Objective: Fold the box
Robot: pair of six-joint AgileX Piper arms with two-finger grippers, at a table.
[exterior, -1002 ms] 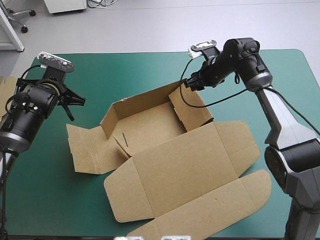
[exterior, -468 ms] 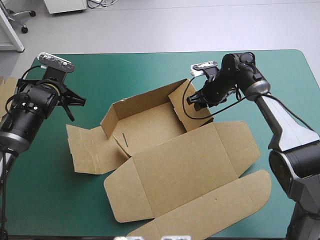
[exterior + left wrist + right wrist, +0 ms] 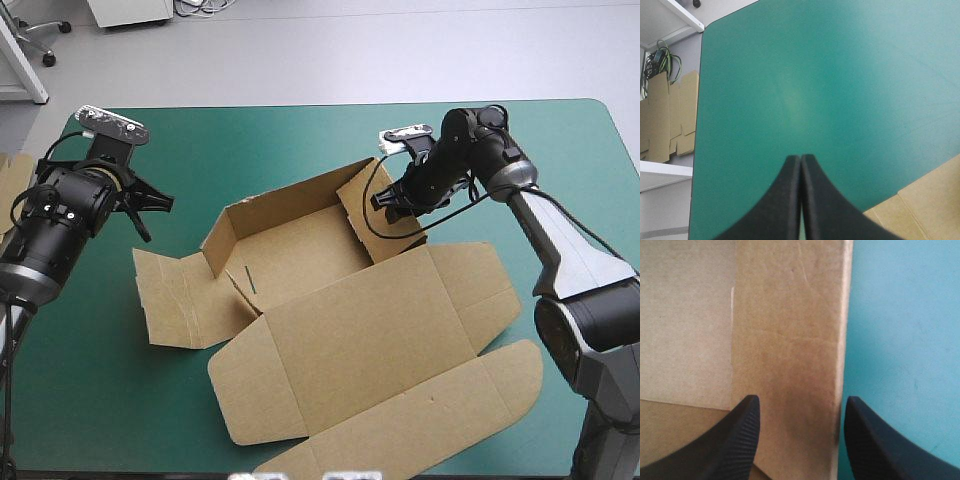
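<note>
Box (image 3: 350, 330): brown board, mid-tabletop, partly erected. The far wall and the left wall stand up, and the lid panel (image 3: 400, 390) lies flat toward the near edge. The left side flaps are spread flat on the teal-green tabletop (image 3: 250, 140).

Right arm (image 3: 520, 190): reaches in from the right, with the right jaws over the box's right side wall (image 3: 375, 215). The high view does not show how the right jaws stand. The right wrist view does: they are spread wide, black fingers (image 3: 740, 440) apart with that wall's panel (image 3: 790, 340) between them. One finger is on the box's inner side, the other (image 3: 870, 440) over bare tabletop (image 3: 900, 315). Contact with the board: cannot tell.

Left arm (image 3: 70, 205): raised over the tabletop's left part, well apart from the box. In the left wrist view the left jaws are closed, fingers (image 3: 790, 200) meeting in one pointed arch with nothing between them, over bare tabletop (image 3: 840, 75). A corner of the box (image 3: 925, 205) shows beside them.

Spare board (image 3: 665, 120): lies beyond the tabletop's left edge. It is clear in the left wrist view, but only a sliver (image 3: 12, 185) shows in the high view.
</note>
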